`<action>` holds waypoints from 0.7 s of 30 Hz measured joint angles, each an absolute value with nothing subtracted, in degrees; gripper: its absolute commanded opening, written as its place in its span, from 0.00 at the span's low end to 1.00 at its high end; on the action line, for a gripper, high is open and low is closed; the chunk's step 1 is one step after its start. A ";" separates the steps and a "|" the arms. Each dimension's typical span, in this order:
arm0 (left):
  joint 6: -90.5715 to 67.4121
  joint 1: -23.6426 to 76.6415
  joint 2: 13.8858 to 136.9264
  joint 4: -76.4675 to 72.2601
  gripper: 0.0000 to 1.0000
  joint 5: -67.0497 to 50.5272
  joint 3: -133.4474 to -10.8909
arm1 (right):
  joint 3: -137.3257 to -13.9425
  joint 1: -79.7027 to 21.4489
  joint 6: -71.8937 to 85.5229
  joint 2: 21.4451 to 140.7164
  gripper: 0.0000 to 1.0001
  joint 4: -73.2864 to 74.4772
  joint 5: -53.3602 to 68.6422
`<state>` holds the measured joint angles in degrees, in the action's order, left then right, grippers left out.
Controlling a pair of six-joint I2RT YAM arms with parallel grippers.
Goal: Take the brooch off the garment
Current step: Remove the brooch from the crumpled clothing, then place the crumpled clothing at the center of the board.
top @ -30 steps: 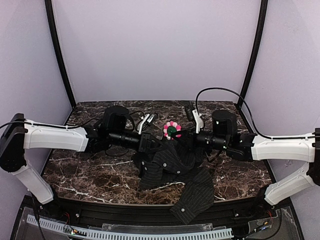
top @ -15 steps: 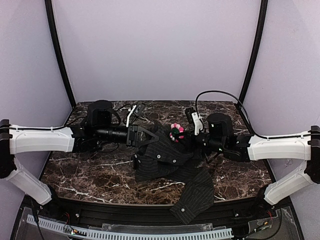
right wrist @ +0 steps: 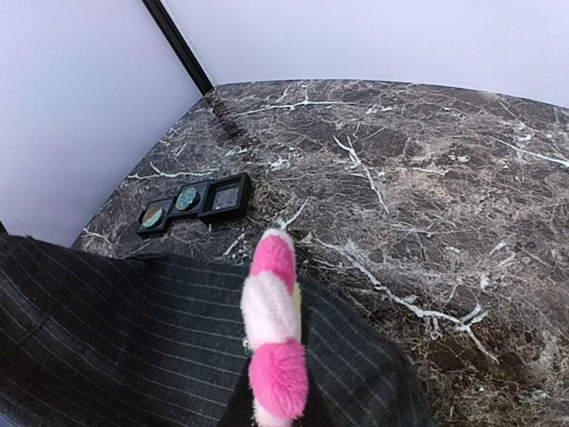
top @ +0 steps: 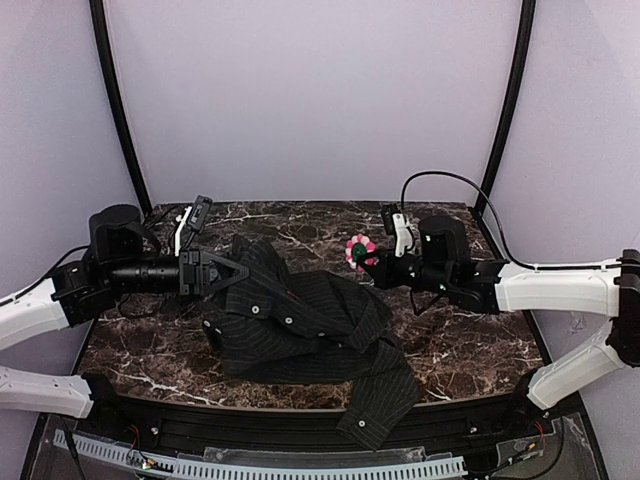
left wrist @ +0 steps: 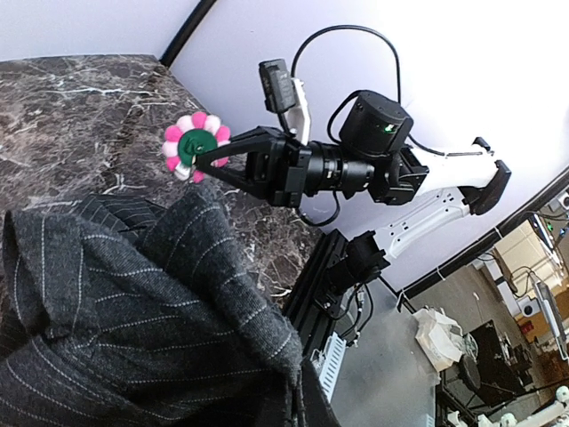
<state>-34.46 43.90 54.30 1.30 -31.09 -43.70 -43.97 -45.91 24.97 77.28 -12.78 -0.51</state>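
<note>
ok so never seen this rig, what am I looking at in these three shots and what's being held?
It is a two-armed robot: a left arm and a right arm, bolted at the near edge of a marble-patterned table. The wide picture comes from a fixed camera above and behind the arms. The other two come from a small camera on each wrist, looking along that arm's own fingers. On the table lies a dark pinstriped garment. The left fingers are shut on one edge of it. The right fingers are shut on the brooch, a pink-petalled flower pin, held up clear of the cloth. The right wrist view also shows three small black trays on the table beyond the garment.
</note>
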 measured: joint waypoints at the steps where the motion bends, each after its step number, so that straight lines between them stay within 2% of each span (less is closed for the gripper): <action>1: -34.48 43.90 52.60 3.16 0.01 -29.98 -43.11 | -44.29 -45.56 25.32 77.28 0.00 -12.78 0.14; 5: -34.96 43.88 52.23 8.43 0.01 -27.51 -41.06 | -45.69 -44.64 26.26 77.12 0.00 -12.86 2.57; 11: -32.84 44.38 66.57 9.61 0.01 -28.32 -42.74 | -46.72 -44.56 27.31 73.89 0.00 -12.75 5.32; 21: -21.63 44.91 91.00 9.13 0.01 -32.08 -67.85 | -48.05 -44.45 27.81 68.20 0.00 -12.82 4.91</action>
<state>-21.63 44.91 91.00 9.13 -32.08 -67.85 -48.05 -44.45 27.81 68.20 -12.82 4.91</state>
